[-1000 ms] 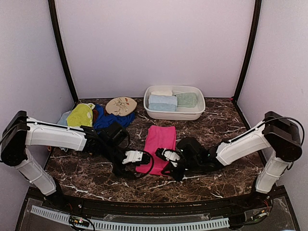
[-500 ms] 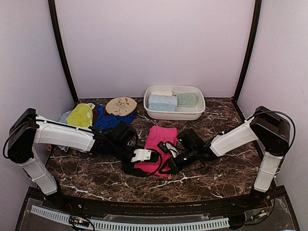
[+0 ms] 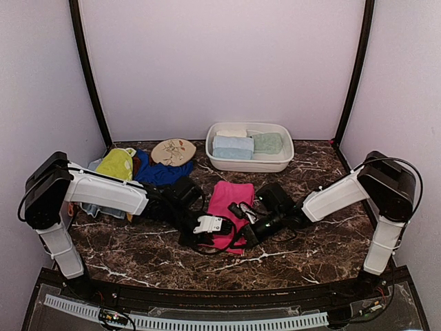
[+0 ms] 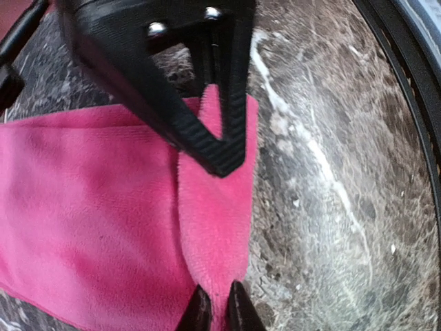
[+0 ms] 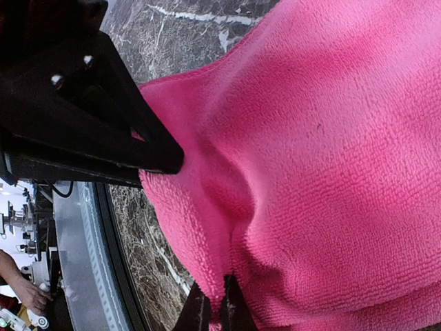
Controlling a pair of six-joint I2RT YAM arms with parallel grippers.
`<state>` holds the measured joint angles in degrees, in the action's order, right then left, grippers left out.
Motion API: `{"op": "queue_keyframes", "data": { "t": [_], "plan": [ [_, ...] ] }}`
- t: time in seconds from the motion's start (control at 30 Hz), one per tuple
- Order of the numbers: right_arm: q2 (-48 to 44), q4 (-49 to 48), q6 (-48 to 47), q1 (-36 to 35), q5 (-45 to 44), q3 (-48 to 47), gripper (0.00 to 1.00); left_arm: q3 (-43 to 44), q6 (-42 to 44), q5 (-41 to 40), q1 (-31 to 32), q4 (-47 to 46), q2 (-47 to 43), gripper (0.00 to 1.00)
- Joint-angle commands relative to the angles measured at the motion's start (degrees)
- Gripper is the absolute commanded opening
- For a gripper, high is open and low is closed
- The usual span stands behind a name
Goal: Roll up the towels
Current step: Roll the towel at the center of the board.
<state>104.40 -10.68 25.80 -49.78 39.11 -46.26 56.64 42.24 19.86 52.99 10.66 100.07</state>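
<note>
Left claw [image 4: 214,312] and right claw [image 5: 211,303] were each closed on the near hem of the pink towel [image 3: 231,195], mid-desk [image 3: 310,241]. Within the last second the hem was carried toward the far side; the roll was judged begun.

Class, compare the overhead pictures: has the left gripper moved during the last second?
Yes. The left gripper has shifted rightward, nearer the white basin, pinching the pink towel.
</note>
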Motion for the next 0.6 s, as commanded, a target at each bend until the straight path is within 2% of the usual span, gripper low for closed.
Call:
{"op": "queue_keyframes", "data": {
  "t": [0.0, 0.17, 0.23, 0.33, 0.47, 0.57],
  "plan": [
    [-0.4, -1.9, 0.5, 0.9, 1.0, 1.4, 0.06, 5.0, -3.4, 4.6, -2.5, 4.1, 1.8, 0.02],
    [-6.4, -8.7, -0.3, 1.8, -4.8, 6.8, 0.24, 11.6, -6.3, 10.5, -6.3, 10.8, 6.2, 0.0],
    [-10.1, -10.2, -2.4, 1.7, -10.0, 9.2, 0.37, 14.3, -7.4, 12.8, -7.0, 13.8, 8.5, 0.0],
    [-17.0, -11.0, -7.6, 0.5, -18.6, 13.5, 0.48, 18.5, -8.5, 13.6, -7.2, 17.7, 11.9, 0.0],
    [-24.8, -10.3, -17.4, -4.8, -30.3, 17.1, 0.51, 22.9, -9.9, 12.8, -7.4, 21.6, 16.1, 0.0],
    [-27.0, -7.0, -25.4, -10.8, -39.4, 16.6, 0.51, 24.2, -10.6, 11.6, -7.5, 22.1, 17.8, 0.0]
  ]
}}
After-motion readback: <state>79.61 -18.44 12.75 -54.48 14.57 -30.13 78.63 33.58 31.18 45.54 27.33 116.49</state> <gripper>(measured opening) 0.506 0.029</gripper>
